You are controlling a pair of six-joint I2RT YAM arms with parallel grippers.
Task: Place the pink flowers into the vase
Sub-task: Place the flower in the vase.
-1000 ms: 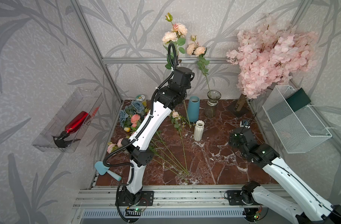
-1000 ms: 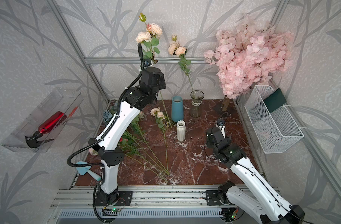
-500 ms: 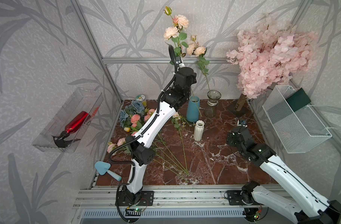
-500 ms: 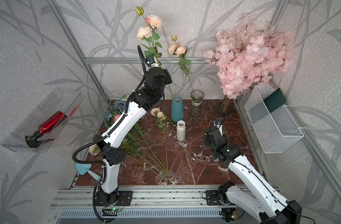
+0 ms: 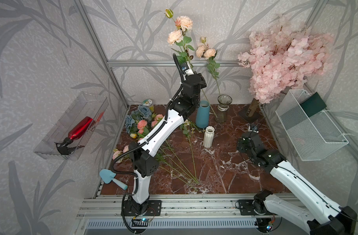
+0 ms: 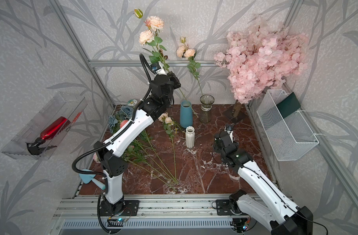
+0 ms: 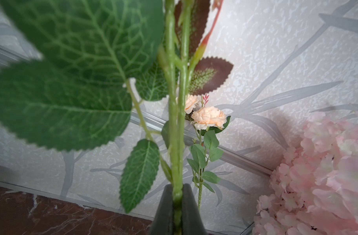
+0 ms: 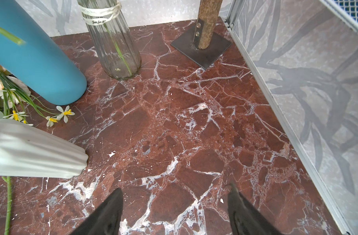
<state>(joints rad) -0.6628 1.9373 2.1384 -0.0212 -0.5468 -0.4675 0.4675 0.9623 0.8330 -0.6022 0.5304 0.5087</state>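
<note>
My left gripper (image 5: 197, 81) (image 7: 177, 186) is shut on the green stem (image 7: 175, 142) of a pink flower, held high above the blue vase (image 5: 202, 114). Its peach blooms (image 5: 180, 23) rise toward the back wall. The stem's lower end (image 6: 191, 108) slants down past the blue vase's mouth toward the glass vase (image 5: 224, 108) (image 8: 115, 46). The glass vase holds another pink flower (image 5: 204, 51) (image 7: 208, 118). More pink flowers (image 5: 141, 124) lie on the table at the left. My right gripper (image 8: 175, 189) hangs open and empty low over the marble table (image 8: 174, 122), in front of the glass vase.
A white ribbed vase (image 5: 208, 136) stands in front of the blue one. Blue-grey flowers (image 5: 143, 110) and loose stems (image 5: 180, 162) lie at the left. The blossom tree (image 5: 284, 55) fills the back right corner, a wire basket (image 5: 308, 126) hangs on the right wall.
My left arm has lifted the flower higher and carried it right, toward the vases. My right arm has crept slightly toward the vases, its gripper still open.
</note>
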